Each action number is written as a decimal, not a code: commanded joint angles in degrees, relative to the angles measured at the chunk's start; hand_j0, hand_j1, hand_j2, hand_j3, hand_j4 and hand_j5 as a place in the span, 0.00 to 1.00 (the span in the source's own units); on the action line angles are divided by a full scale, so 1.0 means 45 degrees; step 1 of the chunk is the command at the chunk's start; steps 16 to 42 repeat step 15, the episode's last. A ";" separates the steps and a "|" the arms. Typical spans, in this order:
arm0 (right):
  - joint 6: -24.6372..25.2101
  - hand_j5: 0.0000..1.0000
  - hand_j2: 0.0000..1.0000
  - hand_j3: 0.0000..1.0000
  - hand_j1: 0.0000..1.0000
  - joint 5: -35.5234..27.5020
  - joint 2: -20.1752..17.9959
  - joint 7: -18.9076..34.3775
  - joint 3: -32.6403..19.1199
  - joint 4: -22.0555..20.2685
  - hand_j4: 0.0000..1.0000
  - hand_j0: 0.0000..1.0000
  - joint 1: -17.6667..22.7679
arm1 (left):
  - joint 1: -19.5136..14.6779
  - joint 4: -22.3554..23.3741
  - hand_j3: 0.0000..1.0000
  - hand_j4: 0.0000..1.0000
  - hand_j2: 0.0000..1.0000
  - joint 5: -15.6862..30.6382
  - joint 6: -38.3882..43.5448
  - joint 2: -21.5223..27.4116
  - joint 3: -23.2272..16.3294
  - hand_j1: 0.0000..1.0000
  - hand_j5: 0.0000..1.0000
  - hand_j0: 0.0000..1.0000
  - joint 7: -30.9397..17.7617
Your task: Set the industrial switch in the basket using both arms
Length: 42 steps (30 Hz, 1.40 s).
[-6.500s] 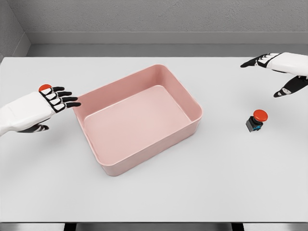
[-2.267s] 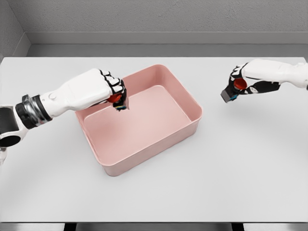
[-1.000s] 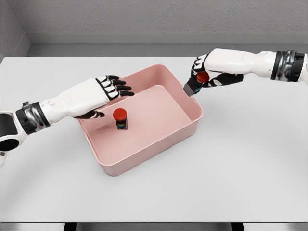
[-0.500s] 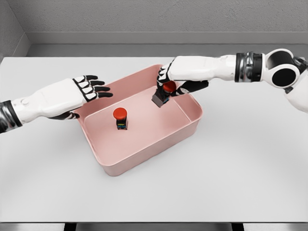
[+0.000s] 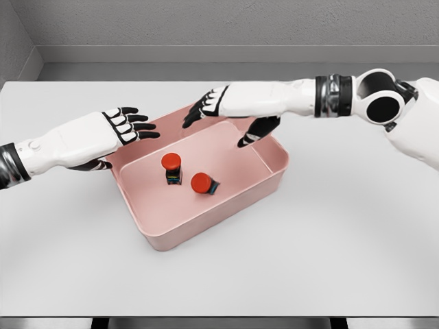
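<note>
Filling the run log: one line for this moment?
left hand: open | right hand: open | switches: in basket | second tipped

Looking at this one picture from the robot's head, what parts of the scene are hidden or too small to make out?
- Head view: the left hand's thumb is mostly tucked under its palm.
- The basket's near wall hides the floor strip just behind it.
- The tilted switch: its dark body is mostly behind its red cap.
- The upright switch's base markings are too small to read.
- The picture edge cuts off the left arm.
</note>
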 commanded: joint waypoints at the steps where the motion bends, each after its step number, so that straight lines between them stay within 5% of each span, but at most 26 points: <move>1: 0.0030 1.00 1.00 1.00 1.00 -0.0093 -0.0645 -0.0047 -0.0109 0.0006 1.00 1.00 0.0000 | 0.0000 0.0000 1.00 1.00 1.00 0.0098 0.0006 0.0010 -0.0007 1.00 1.00 1.00 -0.0006; 5: 0.0030 1.00 1.00 1.00 1.00 -0.0113 -0.1954 -0.0067 -0.0578 0.0006 1.00 1.00 0.0156 | 0.0020 -0.0019 1.00 1.00 1.00 0.0137 0.0006 0.0049 0.0051 1.00 1.00 1.00 -0.0006; 15: 0.0030 1.00 1.00 1.00 1.00 -0.0269 -0.3536 -0.0106 -0.1574 0.0025 1.00 1.00 0.1152 | -0.0059 0.0039 1.00 1.00 1.00 0.0137 0.0006 0.0518 0.0090 1.00 1.00 1.00 -0.0026; 42: 0.0030 1.00 1.00 1.00 1.00 -0.0269 -0.3536 -0.0106 -0.1574 0.0025 1.00 1.00 0.1152 | -0.0059 0.0039 1.00 1.00 1.00 0.0137 0.0006 0.0518 0.0090 1.00 1.00 1.00 -0.0026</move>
